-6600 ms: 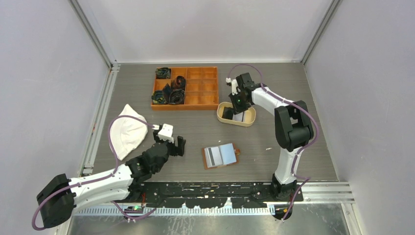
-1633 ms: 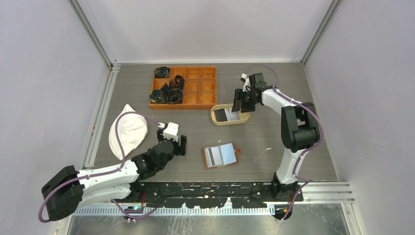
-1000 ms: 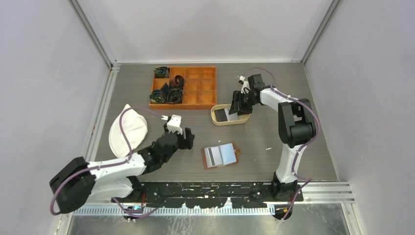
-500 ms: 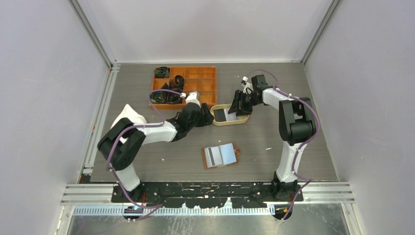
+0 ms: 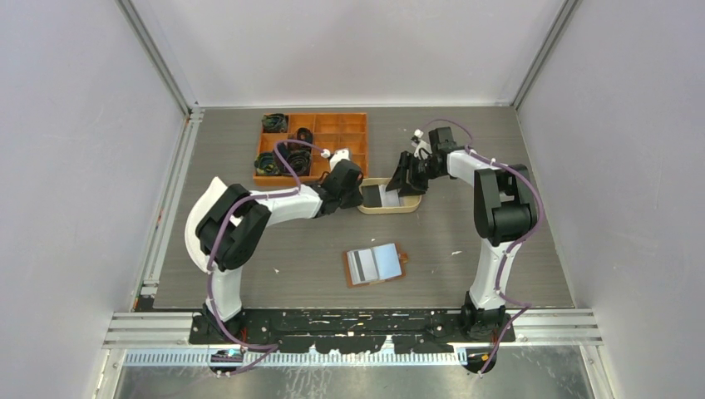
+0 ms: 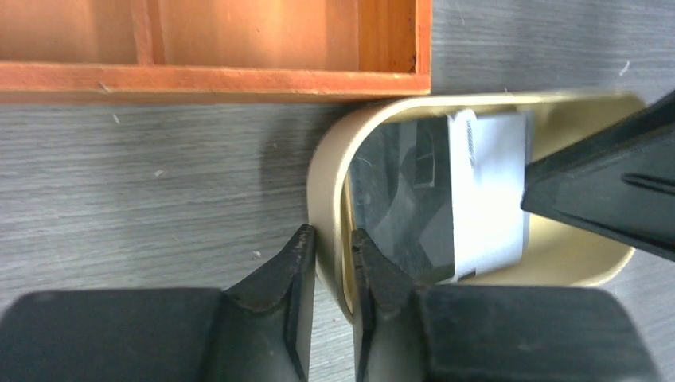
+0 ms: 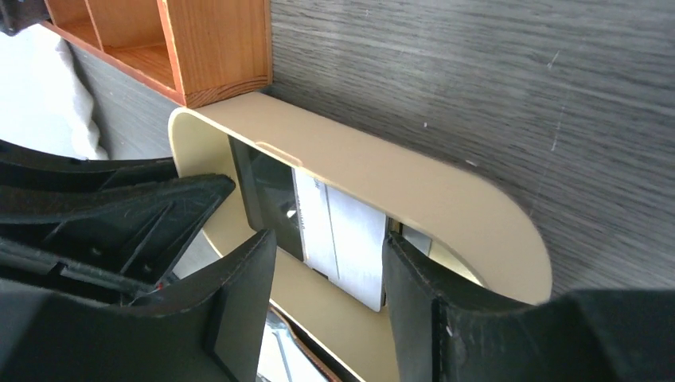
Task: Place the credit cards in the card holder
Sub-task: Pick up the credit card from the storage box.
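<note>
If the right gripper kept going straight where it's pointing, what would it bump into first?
Probably the white card in the beige tray. It sits straight ahead, between the fingers of the right gripper, though how near is unclear.

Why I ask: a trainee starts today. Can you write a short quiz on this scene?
1. True or false: the oval beige tray is empty.
2. The left jaws straddle: A) the tray's rim; B) the orange wooden box's wall; C) the brown leather wallet.
3. What colours are the cards in the tray?
Key: 1 false; 2 A; 3 a black card and a white card.
</note>
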You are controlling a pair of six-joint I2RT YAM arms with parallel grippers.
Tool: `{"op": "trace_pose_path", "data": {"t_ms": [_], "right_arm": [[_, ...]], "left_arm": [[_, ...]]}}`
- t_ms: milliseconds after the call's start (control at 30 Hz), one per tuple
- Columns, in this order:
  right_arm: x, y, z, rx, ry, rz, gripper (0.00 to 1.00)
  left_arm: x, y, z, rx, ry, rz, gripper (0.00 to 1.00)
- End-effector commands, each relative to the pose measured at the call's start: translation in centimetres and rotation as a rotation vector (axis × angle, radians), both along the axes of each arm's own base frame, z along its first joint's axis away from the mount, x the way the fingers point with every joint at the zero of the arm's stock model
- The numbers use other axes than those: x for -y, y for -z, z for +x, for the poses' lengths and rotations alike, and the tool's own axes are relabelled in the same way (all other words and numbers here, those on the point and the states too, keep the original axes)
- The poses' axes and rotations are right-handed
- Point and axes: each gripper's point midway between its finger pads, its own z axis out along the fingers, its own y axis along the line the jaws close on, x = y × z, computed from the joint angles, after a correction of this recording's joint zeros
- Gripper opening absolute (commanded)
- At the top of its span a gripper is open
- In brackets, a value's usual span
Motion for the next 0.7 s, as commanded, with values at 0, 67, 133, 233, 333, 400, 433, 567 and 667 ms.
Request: {"op": "trace_pose_path", "data": {"t_ms": [0, 67, 133, 233, 333, 400, 433, 567, 667], "right_arm": [[-1.9, -2.3, 1.1, 0.020, -0.009, 0.139, 0.57], [-2.5, -3.0, 1.0, 0.014, -0.009, 0.196, 0.56], [-3.0, -4.1, 1.0, 0.021, -0.008, 0.254, 0.55], [-3.3, -5.6, 1.1, 0.041, -0.011, 0.320, 0.54], [-3.4, -6.3, 1.0, 0.052, -0.010, 0.347, 0.54], [-3.4, -6.3, 1.0, 0.048, -0.006, 0.352, 0.54], [-3.5, -6.3, 1.1, 0.045, -0.004, 0.357, 0.54], [-3.7, -6.0, 1.0, 0.024, 0.009, 0.376, 0.53], [-3.6, -5.8, 1.1, 0.023, 0.018, 0.371, 0.52]], "left_arm": [[-0.2, 1.0, -0.3, -0.068, 0.003, 0.039, 0.13], [-0.2, 1.0, -0.4, -0.074, 0.005, 0.039, 0.10], [-0.2, 0.8, -0.4, -0.075, 0.004, 0.042, 0.07], [-0.4, 0.6, -0.4, -0.072, -0.004, 0.048, 0.07], [-0.4, 0.6, -0.3, -0.073, -0.007, 0.051, 0.06], [-0.4, 0.6, -0.3, -0.076, -0.009, 0.050, 0.06], [-0.4, 0.5, -0.3, -0.076, -0.009, 0.047, 0.06], [-0.4, 0.4, -0.3, -0.077, -0.011, 0.045, 0.06], [-0.3, 0.2, -0.3, -0.076, -0.013, 0.042, 0.06]]}}
